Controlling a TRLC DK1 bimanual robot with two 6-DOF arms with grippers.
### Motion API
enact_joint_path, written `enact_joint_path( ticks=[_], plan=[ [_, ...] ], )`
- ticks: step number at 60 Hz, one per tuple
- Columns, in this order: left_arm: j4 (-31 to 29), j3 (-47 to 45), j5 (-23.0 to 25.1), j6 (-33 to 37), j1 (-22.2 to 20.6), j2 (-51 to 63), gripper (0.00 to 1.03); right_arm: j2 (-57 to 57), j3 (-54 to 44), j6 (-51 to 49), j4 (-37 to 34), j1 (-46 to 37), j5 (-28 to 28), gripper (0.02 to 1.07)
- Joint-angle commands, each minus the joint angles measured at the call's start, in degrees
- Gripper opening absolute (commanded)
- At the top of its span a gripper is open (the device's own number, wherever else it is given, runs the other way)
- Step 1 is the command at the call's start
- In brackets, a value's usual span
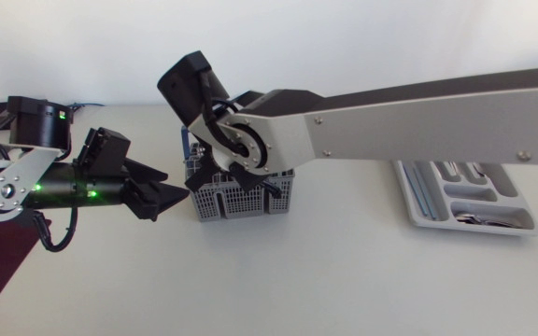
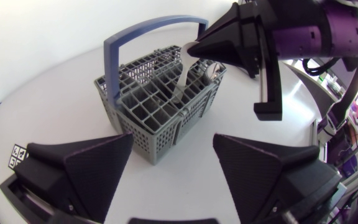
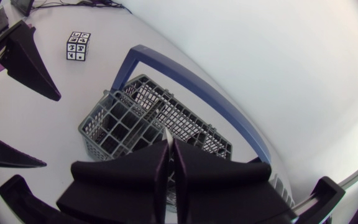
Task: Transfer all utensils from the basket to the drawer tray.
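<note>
A grey utensil basket [image 1: 241, 201] with a blue handle [image 2: 148, 31] stands left of the table's middle. My right arm reaches over it from the right. Its gripper [image 2: 194, 46] points down into the basket's far compartments and is shut on a thin white utensil [image 2: 181, 78], whose lower end is still inside the basket. In the right wrist view the white tip [image 3: 168, 135] shows pinched between the closed fingers. My left gripper [image 1: 162, 191] hovers open just left of the basket [image 2: 160, 112], holding nothing. The grey drawer tray [image 1: 418, 201] lies at the right with several utensils in it.
A small black-and-white marker cube [image 3: 78, 45] sits on the table beyond the basket, near my left gripper. My right arm's long link [image 1: 418, 117] spans the table above the tray. Another metal utensil [image 2: 214, 68] stands in the basket beside the white one.
</note>
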Motion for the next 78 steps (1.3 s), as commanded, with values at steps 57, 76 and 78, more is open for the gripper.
enact_joint_path(
  ticks=[57,76,78],
  plan=[
    [5.5,0.0,0.3,-0.1,-4.1,5.2,0.91,-8.0,-0.2,2.9,-2.1,0.7,0.7,0.09],
    [8.2,3.1,-1.8,-2.3,-6.2,8.7,0.91,-10.7,-0.8,2.7,-2.1,0.7,-0.3,0.09],
    [8.2,3.5,-1.8,-2.4,-6.2,8.7,0.91,-11.0,-0.8,2.6,-2.3,0.7,-0.5,0.09]
  ],
)
